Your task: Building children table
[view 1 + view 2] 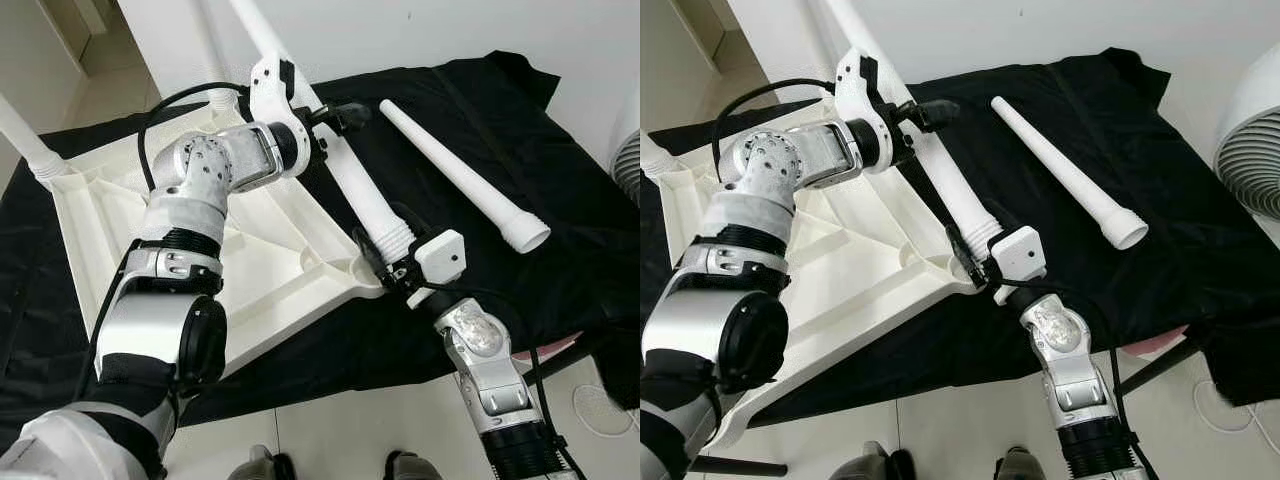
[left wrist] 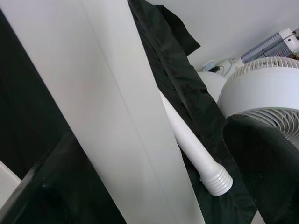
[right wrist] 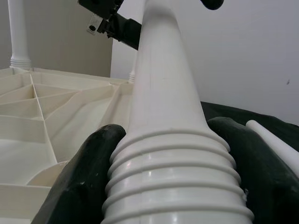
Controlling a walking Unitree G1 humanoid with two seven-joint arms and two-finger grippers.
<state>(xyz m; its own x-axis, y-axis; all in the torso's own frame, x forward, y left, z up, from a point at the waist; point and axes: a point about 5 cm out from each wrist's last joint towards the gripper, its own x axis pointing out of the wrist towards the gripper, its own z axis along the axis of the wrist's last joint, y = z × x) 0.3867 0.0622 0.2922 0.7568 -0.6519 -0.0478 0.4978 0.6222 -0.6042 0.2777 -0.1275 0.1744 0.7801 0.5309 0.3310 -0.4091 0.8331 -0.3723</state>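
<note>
On the black cloth (image 1: 560, 200) that covers the work surface: one white moulded plastic tabletop (image 1: 270, 250), lying upside down with its ribbed underside showing, a leg socket at each visible corner.

Fitted legs: one white plastic leg (image 1: 22, 140) standing in the far left corner socket; a second (image 1: 215, 60) rising from the far corner behind the left arm.

Leg in hand: one long white tapered plastic table leg (image 1: 350, 180), threaded at its thick end, slanting from the tabletop's near right corner socket (image 1: 362, 270) up and away toward the wall. Its ribbed end sits at that socket.

Right gripper (image 1: 385, 262): black fingers (image 3: 79, 182) clamped on either side of the ribbed thread, right at the socket.

Left gripper (image 1: 335, 118): open around the same leg higher up its smooth shaft.

Spare part: one loose white tapered leg (image 1: 470, 180), lying flat on the cloth to the right, well apart from the tabletop, threaded end nearest the robot.

Surroundings: white floor fan (image 1: 1255, 150) at far right; pale tiled floor (image 1: 370, 430) below.
</note>
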